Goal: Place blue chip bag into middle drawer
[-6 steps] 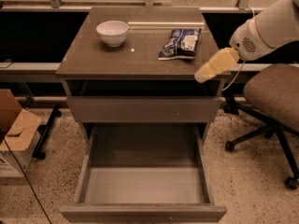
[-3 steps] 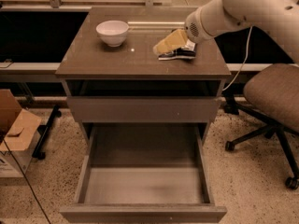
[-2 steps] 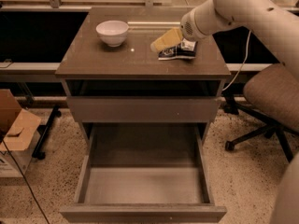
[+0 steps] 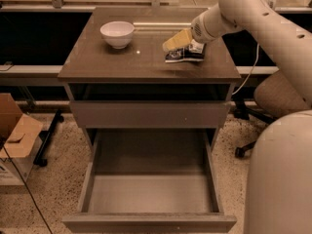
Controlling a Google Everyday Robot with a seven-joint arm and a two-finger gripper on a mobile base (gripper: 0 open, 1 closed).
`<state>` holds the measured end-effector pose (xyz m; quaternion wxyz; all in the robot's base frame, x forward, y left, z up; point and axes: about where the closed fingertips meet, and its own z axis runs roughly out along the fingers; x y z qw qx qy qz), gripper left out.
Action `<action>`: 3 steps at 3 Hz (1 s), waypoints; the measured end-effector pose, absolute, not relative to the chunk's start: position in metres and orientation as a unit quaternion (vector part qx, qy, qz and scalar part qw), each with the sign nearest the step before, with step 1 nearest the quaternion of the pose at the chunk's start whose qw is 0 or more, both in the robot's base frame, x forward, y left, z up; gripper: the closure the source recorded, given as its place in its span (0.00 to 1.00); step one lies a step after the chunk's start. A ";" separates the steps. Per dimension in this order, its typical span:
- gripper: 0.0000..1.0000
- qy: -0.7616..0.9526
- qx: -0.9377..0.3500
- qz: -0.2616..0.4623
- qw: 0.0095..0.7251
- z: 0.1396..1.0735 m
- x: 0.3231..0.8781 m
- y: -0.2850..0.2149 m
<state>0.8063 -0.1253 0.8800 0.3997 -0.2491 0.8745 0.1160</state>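
The blue chip bag [image 4: 187, 54] lies flat on the right part of the cabinet top [image 4: 97, 62]. My gripper [image 4: 175, 40], with its yellowish tip, hangs just over the bag's left end, reaching in from the right on the white arm [image 4: 253, 13]. The gripper covers the bag's upper left part. I cannot see whether it touches the bag. The middle drawer [image 4: 151, 194] is pulled fully out at the bottom front, with its pale grey floor bare.
A white bowl [image 4: 117, 33] stands on the left of the cabinet top. A shut drawer front [image 4: 148, 113] sits above the open drawer. An office chair [image 4: 278, 94] stands to the right, a cardboard box [image 4: 17, 135] to the left. My white body [image 4: 282, 179] fills the lower right.
The gripper has swung from beside the cabinet's right edge up and left over the chip bag, then settled slightly lower over its left end. The bag, bowl and drawer have not moved.
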 end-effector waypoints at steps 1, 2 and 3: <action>0.00 0.885 -0.228 0.115 0.388 0.863 0.821 -0.138; 0.18 0.895 -0.214 0.116 0.374 0.846 0.829 -0.147; 0.42 0.898 -0.211 0.111 0.369 0.840 0.833 -0.152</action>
